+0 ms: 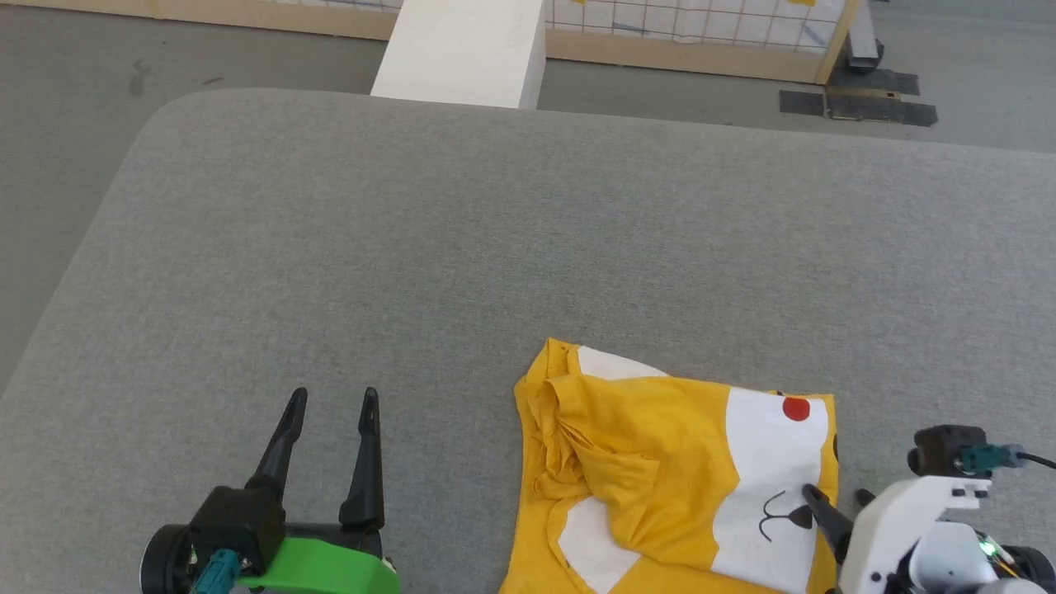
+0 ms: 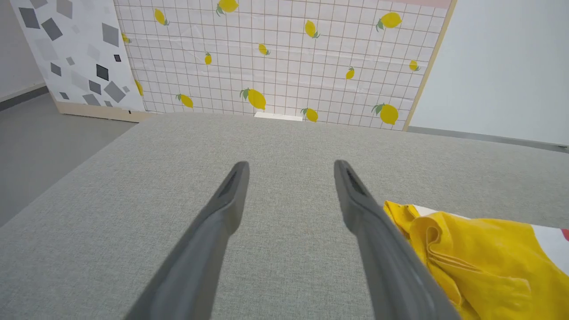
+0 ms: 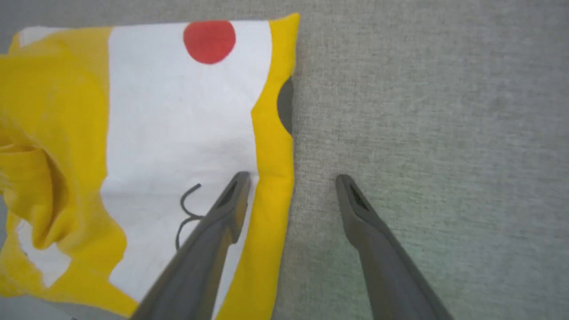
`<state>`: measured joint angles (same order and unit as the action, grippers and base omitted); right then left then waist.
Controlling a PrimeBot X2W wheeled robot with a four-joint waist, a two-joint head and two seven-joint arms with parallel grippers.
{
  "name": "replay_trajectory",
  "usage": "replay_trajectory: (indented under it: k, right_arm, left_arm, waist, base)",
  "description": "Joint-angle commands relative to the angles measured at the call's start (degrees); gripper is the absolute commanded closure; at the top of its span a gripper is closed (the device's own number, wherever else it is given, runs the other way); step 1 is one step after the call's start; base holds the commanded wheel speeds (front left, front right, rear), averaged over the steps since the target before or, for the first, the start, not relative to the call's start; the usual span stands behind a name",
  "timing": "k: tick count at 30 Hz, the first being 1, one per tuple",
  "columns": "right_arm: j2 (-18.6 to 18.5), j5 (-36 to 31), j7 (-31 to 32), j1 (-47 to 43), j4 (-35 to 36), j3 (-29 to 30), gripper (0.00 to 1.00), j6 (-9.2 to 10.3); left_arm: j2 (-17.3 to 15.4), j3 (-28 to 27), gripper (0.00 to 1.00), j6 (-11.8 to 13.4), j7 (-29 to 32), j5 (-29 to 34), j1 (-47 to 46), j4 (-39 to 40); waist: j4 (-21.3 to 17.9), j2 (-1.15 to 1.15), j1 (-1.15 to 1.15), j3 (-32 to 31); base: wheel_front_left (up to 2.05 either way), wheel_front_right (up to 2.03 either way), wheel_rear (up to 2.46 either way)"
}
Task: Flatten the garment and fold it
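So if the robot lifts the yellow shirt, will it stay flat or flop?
Probably flop: the yellow shirt lies bunched in soft folds. It looks thin, so likely light, and may drag on the grey fabric surface.

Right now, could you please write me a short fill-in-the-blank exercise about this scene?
The crumpled T-shirt on the grey table is mainly ____ and white.
The round dot printed on it is ____.
The left claw and the right claw both stand ____.
The T-shirt lies nearer the ____ claw.
Missing words: yellow, red, open, right.
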<state>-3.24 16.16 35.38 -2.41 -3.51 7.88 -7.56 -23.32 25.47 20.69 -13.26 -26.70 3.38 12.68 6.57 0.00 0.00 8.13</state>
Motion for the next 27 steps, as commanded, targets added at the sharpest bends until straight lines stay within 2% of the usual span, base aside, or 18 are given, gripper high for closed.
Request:
replay_trajectory:
  k: [1, 2, 3, 4, 10, 15, 18, 27]
  right_arm:
    - [0.1, -0.7, -0.6, 1.7, -1.5, -0.6, 0.00, 0.08]
    - [0.1, -0.9, -1.1, 2.4, -3.0, -1.3, 0.00, 0.08]
    - [0.2, -0.6, -1.4, 3.9, -6.9, -3.2, 0.63, 0.08]
    - [0.2, -0.8, -1.9, 4.4, -7.9, -3.6, 1.00, 0.08]
    - [-0.5, -0.8, -3.4, 6.3, -9.6, -5.4, 1.00, 0.08]
    - [-3.6, -0.4, -2.8, 8.5, -7.5, -6.0, 1.00, 0.08]
    - [-7.0, -0.4, -1.0, 10.4, -5.3, -7.3, 1.00, 0.08]
    - [-22.0, 1.5, 3.5, 19.0, -1.6, -10.5, 1.00, 0.08]
  left_arm:
    - [-0.4, 0.1, 0.00, -0.2, 0.1, 0.5, -0.8, 0.2]
    - [-0.5, 0.2, 0.00, -0.2, 0.3, 0.6, -0.8, 0.3]
    - [-0.7, 0.4, 0.00, -0.2, 0.7, 0.7, -0.9, 0.3]
    - [-0.7, 0.6, 0.00, -0.2, 0.9, 0.7, -1.0, 0.3]
    - [-1.1, 1.0, 0.00, -0.5, 1.5, 0.8, -1.4, 0.2]
    - [-1.4, 0.9, 0.00, -0.6, 1.7, 0.6, -1.8, 0.2]
    - [-1.9, 0.7, 0.00, -0.7, 1.8, 0.6, -2.0, 0.3]
    - [-2.7, 0.1, 0.00, -0.7, 2.1, 1.1, -4.2, 1.1]
  waist:
    - [0.4, 0.00, 0.00, 0.1]
    - [0.5, 0.00, 0.00, 0.1]
    - [0.7, 0.00, 0.00, 0.0]
    - [0.7, 0.00, 0.00, -0.2]
    - [-0.5, 0.00, 0.00, -2.3]
    - [-3.1, 0.00, 0.00, -3.9]
    - [-5.2, 0.00, 0.00, -4.1]
    - [-11.4, 0.00, 0.00, -0.1]
  base:
    - [0.00, 0.00, 0.00]
    - [0.00, 0.00, 0.00]
    - [0.00, 0.00, 0.00]
    - [0.00, 0.00, 0.00]
    - [0.00, 0.00, 0.00]
    - [0.00, 0.00, 0.00]
    - [0.00, 0.00, 0.00]
    - [0.00, 0.00, 0.00]
